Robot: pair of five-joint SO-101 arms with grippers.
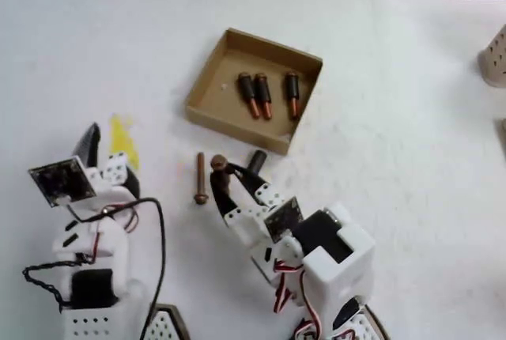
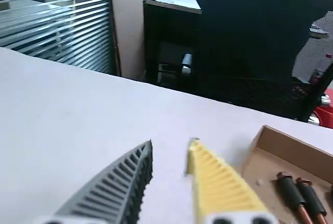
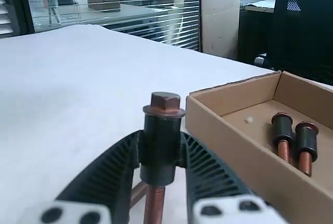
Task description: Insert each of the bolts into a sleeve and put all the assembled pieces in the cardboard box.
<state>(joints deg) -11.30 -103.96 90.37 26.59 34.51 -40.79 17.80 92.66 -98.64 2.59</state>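
The high view is showing three sleeved bolts (image 1: 262,95) in the cardboard box (image 1: 207,112) toward the far edge of the worktop (image 1: 411,166), plus a bare copper bolt (image 1: 200,178); the right wrist view is catching two. The right jaws are gripping a smooth black sleeve (image 3: 159,148) with a hex-headed bolt (image 3: 165,102) beside the box; the ribbed left jaws are gaping.

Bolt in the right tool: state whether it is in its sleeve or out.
In. The bolt sits head-up through the black sleeve, shank emerging below; the right tool is shut on the sleeve.
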